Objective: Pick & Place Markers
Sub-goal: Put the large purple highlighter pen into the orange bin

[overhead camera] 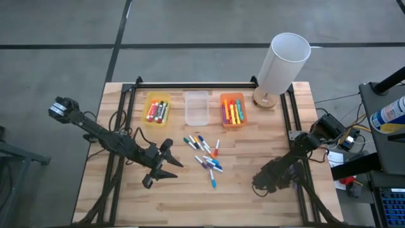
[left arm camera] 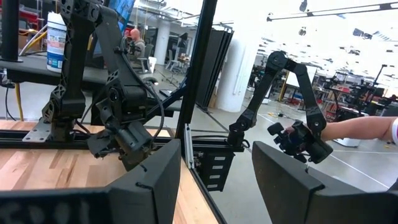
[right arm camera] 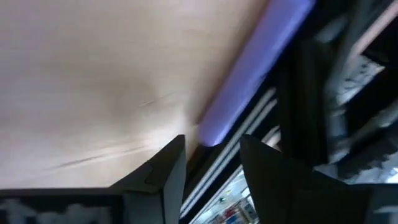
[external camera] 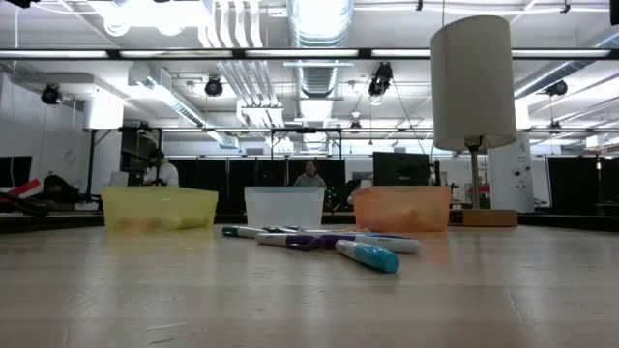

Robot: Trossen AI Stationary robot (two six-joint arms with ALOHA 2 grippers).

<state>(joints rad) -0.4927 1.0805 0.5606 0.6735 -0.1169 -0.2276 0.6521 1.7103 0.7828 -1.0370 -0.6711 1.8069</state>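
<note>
Partly done: some markers already sorted into yellow bin [overhead camera: 155, 109] and orange bin [overhead camera: 232, 109]; clear bin [overhead camera: 196, 107] empty. Loose markers [overhead camera: 206, 157] still mid-tabletop [overhead camera: 253, 193]. Left gripper [overhead camera: 166, 166] released beside them; right gripper [overhead camera: 261, 185] released, empty.

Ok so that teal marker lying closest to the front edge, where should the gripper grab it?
Grip the teal marker mid-barrel, coming straight down with the fingers closing across its width. It lies flat, a little apart from the pile of markers, leaving bare table on its sides. The open left gripper looks nearer.
</note>
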